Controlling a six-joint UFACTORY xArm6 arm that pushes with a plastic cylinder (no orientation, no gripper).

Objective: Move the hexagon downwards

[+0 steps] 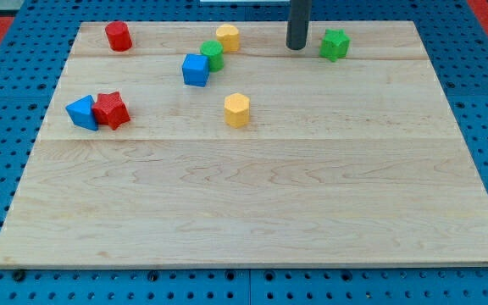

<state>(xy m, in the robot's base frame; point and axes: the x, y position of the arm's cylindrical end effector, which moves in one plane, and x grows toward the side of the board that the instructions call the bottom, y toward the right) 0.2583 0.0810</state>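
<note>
The yellow hexagon [237, 110] lies near the board's middle, a little toward the view's top. My tip [296, 47] rests on the board near the view's top edge, up and to the right of the hexagon and well apart from it. The tip stands just left of a green star-shaped block [335, 44] without touching it. A second yellow block [227, 37], rounded in shape, lies at the view's top, left of the tip.
A green block [213, 55] touches a blue cube [196, 69] left of the tip. A red block [119, 36] sits at the top left. A blue triangular block [83, 112] touches a red star block [111, 110] at the left. The wooden board [252, 212] lies on a blue pegboard.
</note>
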